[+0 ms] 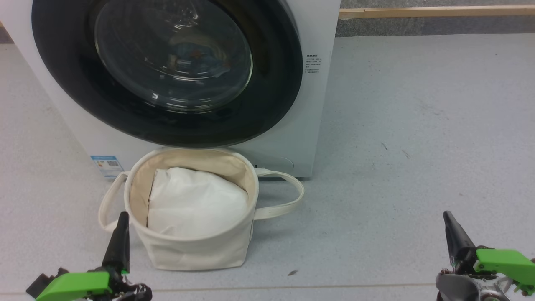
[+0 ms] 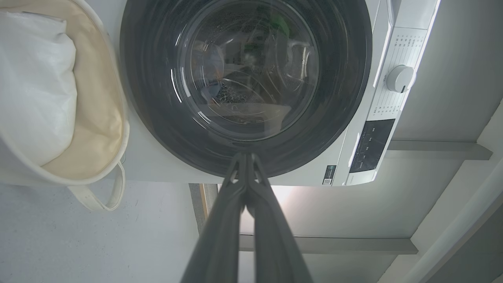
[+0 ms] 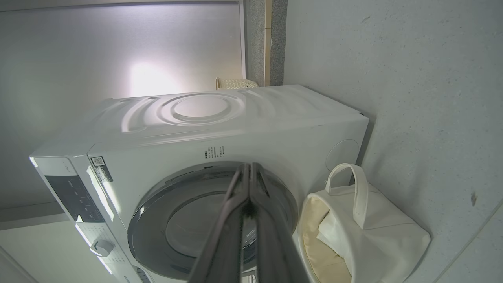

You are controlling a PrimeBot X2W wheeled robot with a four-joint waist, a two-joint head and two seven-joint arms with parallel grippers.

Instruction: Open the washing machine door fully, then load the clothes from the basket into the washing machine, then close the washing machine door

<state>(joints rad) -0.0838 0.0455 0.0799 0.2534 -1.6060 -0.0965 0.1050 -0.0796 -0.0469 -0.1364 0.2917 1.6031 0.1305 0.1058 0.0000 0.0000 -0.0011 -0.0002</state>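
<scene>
The white washing machine [image 1: 309,104] stands ahead with its round black-rimmed door [image 1: 167,71] shut against the front. Through the glass bowl [image 2: 247,67] I make out dim shapes in the drum, too dark to name. The cream canvas basket [image 1: 196,246] sits on the floor right below the door; plain white padding [image 1: 196,205] lies in it and the clothes are hidden. My left gripper [image 1: 122,217] is shut and empty, just left of the basket. My right gripper [image 1: 448,216] is shut and empty, far to the basket's right. Both sets of fingers [image 2: 245,157] [image 3: 249,167] show pressed together.
Grey floor [image 1: 418,125] spreads wide to the machine's right. A wooden strip [image 1: 434,12] runs along the far wall. The machine's control panel and dial [image 2: 400,78] sit at its top. A blue label sticker [image 1: 106,164] marks the lower left of the front.
</scene>
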